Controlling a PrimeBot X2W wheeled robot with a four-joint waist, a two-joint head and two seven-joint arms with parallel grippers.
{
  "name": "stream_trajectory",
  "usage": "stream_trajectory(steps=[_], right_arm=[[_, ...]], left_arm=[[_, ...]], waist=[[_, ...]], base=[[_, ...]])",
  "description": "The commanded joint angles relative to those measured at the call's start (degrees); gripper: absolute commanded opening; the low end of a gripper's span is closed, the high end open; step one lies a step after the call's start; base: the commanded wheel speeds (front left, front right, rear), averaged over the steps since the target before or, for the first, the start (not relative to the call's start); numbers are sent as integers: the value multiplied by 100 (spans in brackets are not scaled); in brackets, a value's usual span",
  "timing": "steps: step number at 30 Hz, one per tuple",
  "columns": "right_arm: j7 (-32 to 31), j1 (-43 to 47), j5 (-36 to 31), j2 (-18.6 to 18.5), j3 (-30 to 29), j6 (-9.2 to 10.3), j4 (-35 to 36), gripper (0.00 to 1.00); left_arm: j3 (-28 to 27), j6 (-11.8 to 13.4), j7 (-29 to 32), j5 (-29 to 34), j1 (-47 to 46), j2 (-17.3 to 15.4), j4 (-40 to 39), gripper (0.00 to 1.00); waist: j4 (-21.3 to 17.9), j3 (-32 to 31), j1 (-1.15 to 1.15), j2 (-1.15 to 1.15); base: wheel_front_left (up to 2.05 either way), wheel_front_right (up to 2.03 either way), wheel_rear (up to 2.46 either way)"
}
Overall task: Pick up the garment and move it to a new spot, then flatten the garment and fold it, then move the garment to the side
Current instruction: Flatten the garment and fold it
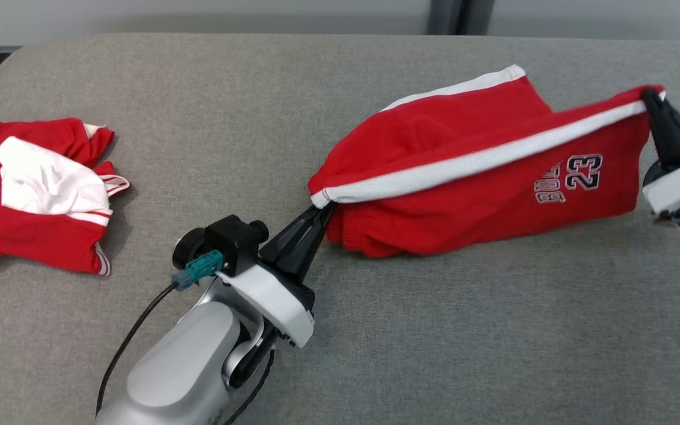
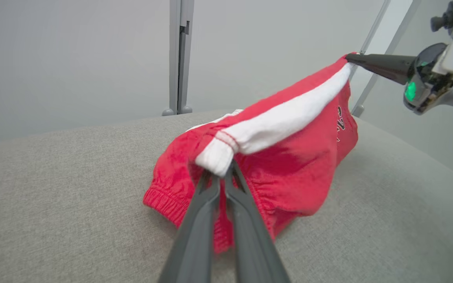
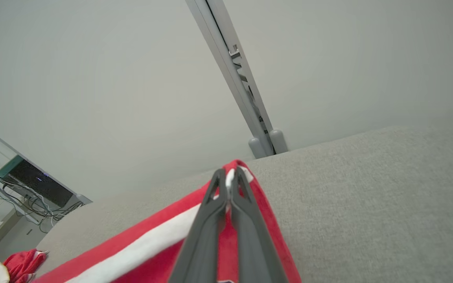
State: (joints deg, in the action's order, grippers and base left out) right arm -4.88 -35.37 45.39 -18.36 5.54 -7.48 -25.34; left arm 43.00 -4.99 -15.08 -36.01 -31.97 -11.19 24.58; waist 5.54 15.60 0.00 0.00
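Note:
The garment [image 1: 470,177] is a pair of red shorts with a white side stripe and the number 23, stretched between both grippers above the grey surface. My left gripper [image 1: 323,213] is shut on the white-trimmed corner at its left end, seen up close in the left wrist view as the garment [image 2: 273,149] hangs from my left gripper [image 2: 225,173]. At the other end, my right gripper [image 1: 650,97] is shut on the far corner. The right wrist view has my right gripper [image 3: 228,177] pinching the garment [image 3: 159,239] at its red and white edge.
A second red and white garment [image 1: 45,189] lies crumpled at the left of the grey padded table [image 1: 375,330]. The table's far edge runs along a pale wall with a grey post [image 2: 179,55]. A shelf with cables [image 3: 22,188] stands beyond the table's left end.

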Motion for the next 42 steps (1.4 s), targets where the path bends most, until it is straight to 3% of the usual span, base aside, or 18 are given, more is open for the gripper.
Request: stream_trajectory(steps=[1, 12, 20, 21, 22, 33, 42], right_arm=[[34, -234, -70, -46, 65, -2, -191, 0], [213, -1930, -326, -252, 560, -2, -1840, 0], [459, -2613, -364, -208, 911, -2, -2821, 2], [503, -2649, -390, -202, 975, -2, -2896, 41], [534, -2682, -388, -187, 1036, -2, -2955, 100], [881, -2440, -115, -410, 1761, -2, -3135, 100], [990, -1924, 155, -737, 2224, -2, -3294, 100]], left_arm=[[-41, -35, -2, -53, -171, 59, 124, 0], [1, -158, -2, -169, -1112, 594, 1015, 0], [224, -225, -8, -240, -1569, 764, 1561, 0], [241, -231, -8, -254, -1606, 772, 1598, 38], [243, -236, -9, -253, -1641, 780, 1612, 98], [-119, -198, -10, -75, -1223, 813, 1444, 100], [-1635, 176, -6, 885, 11, 706, -116, 100]], waist=[[237, 246, 0, 0], [683, 748, 0, 0], [794, 923, 0, 0], [786, 931, 0, 0], [774, 936, 0, 0], [654, 615, 0, 0], [781, 300, 0, 0]], base=[[0, 0, 0], [0, 0, 0], [0, 0, 0], [0, 0, 0], [0, 0, 0], [0, 0, 0], [0, 0, 0]])
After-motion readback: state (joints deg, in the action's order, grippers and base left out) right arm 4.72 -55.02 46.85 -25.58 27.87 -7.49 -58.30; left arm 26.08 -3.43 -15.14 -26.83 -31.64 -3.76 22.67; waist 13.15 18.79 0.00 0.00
